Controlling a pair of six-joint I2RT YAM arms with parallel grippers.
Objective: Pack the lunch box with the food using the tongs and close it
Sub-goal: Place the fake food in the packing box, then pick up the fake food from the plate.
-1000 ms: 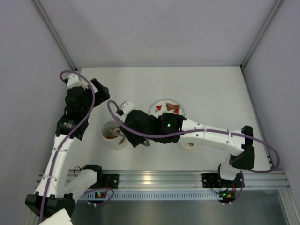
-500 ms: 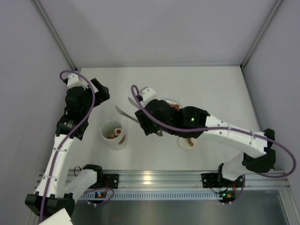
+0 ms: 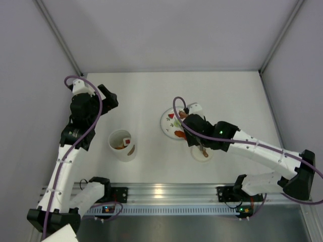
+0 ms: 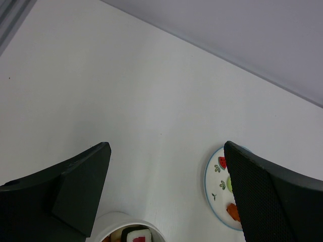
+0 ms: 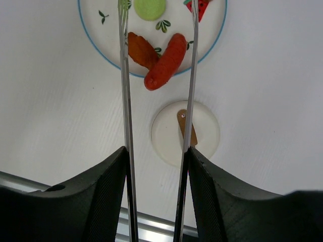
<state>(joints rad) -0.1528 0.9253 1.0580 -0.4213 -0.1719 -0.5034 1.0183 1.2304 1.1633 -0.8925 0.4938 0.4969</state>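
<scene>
My right gripper point(image 5: 157, 151) is shut on the tongs point(image 5: 192, 75), one silvery arm against each finger. The tongs' arms stand apart and reach out over the plate point(image 5: 212, 40), straddling a red sausage point(image 5: 165, 68) and an orange piece point(image 5: 141, 50) of the food. From the top view the right gripper point(image 3: 194, 132) hangs between the plate point(image 3: 166, 128) and the lid. The lunch box point(image 3: 115, 151) stands left of it, open, with food point(image 3: 123, 143) inside. My left gripper point(image 3: 108, 98) is open and empty behind the lunch box point(image 4: 118, 218).
The round white lid point(image 5: 204, 146) with a brown strap lies flat on the table just below the plate, also seen as the lid point(image 3: 199, 156) from above. A green disc point(image 5: 149, 7) and watermelon slices are printed on the plate. Grey walls enclose the table; the metal rail point(image 3: 166, 194) runs along the near edge.
My right arm has swung right with the tongs, from over the lunch box to over the plate. The lunch box's opening now shows uncovered. The left arm has not moved.
</scene>
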